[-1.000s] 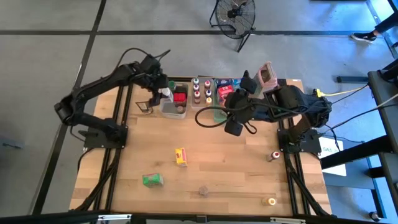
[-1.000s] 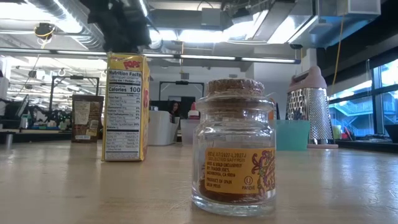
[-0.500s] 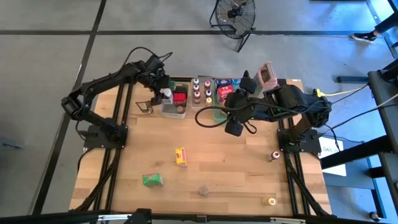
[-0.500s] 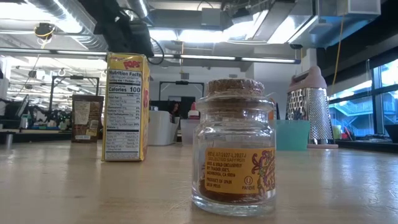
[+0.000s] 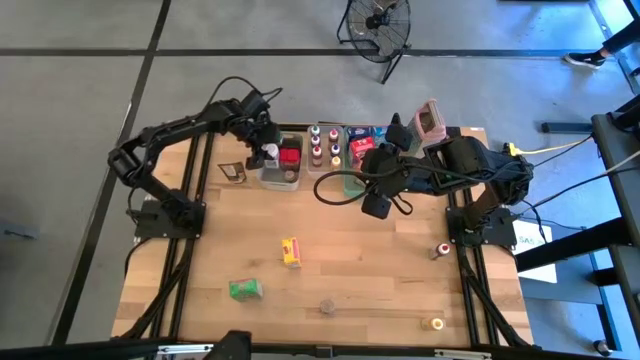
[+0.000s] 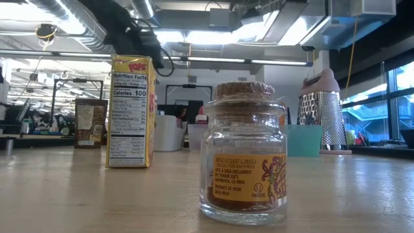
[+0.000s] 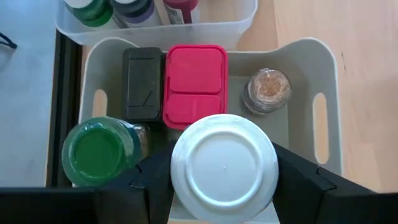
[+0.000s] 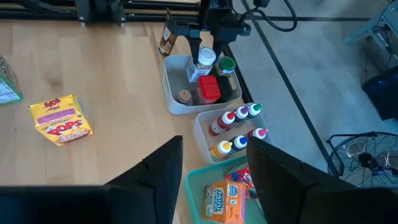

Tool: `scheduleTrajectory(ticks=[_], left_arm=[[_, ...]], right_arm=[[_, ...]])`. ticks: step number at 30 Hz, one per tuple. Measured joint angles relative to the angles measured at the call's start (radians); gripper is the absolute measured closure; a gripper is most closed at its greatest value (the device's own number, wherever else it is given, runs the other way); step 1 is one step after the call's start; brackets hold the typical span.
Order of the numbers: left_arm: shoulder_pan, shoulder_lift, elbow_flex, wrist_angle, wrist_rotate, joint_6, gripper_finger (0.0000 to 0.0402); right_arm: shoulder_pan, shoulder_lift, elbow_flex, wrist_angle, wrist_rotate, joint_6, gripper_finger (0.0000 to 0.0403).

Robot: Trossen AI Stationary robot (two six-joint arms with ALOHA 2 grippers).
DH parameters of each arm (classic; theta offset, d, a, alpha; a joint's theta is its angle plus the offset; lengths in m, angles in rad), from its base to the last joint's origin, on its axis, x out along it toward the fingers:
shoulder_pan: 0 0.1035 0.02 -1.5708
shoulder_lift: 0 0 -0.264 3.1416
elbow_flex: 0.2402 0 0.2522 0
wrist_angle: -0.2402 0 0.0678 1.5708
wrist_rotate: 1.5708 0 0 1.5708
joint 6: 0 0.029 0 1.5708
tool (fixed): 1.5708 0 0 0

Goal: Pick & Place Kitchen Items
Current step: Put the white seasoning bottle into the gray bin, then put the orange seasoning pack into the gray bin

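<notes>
The left hand [image 5: 266, 153] was held over the grey tub [image 7: 323, 74], pinching a white-capped jar [image 7: 224, 167] just above it. Inside the tub were seen a green-capped jar [image 7: 96, 151], a black box [image 7: 142, 83], a red box [image 7: 194, 84] and a cork jar [image 7: 267, 91]; next came the clear tub of bottles [image 5: 324, 146] and the green tray [image 8: 205, 177] with boxes. The right hand [image 5: 377, 205] was parked beside the tray, its fingers spread and empty. Much was judged sorted, but left on the counter [image 5: 380, 270] were a green packet [image 5: 244, 289], a yellow box [image 5: 290, 251], a jar [image 5: 327, 307] and two bottles [image 5: 441, 249]
</notes>
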Motion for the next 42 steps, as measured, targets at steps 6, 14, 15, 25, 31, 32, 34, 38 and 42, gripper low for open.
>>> scheduleTrajectory(ticks=[6,14,15,25,31,32,34,38,42], left_arm=[[0.0,0.029,0.0,0.018,0.001,0.005,0.0197],[0.0,0.057,0.0,0.034,-0.002,0.005,0.0197],[0.0,0.057,0.0,0.035,-0.004,0.005,0.0197],[0.0,0.057,0.0,0.04,-0.003,-0.002,0.0165],[0.0,0.057,0.0,0.036,0.001,-0.021,0.0167],[0.0,0.057,0.0,0.036,0.001,-0.022,0.0169],[0.0,0.057,0.0,0.039,0.001,-0.027,0.0172],[-0.001,0.057,0.0,0.043,0.001,-0.041,0.0178],[-0.003,0.034,0.0,0.047,0.0,-0.06,0.0182]], right_arm=[[-0.001,0.0,0.0,0.0,0.0,-0.001,0.0223],[-0.001,0.0,0.0,0.0,0.0,-0.001,0.0223],[-0.001,0.0,0.0,0.0,0.0,-0.001,0.0223],[-0.001,0.0,0.0,0.001,-0.001,-0.001,0.0222],[-0.001,0.0,0.0,0.001,-0.002,0.01,0.0222],[-0.001,0.0,0.0,0.002,-0.002,0.01,0.0222],[-0.001,0.0,0.0,0.002,-0.002,0.01,0.0222],[-0.001,0.0,0.0,0.003,-0.004,0.01,0.0222],[-0.001,0.0,0.0,0.003,-0.004,0.01,0.0222]])
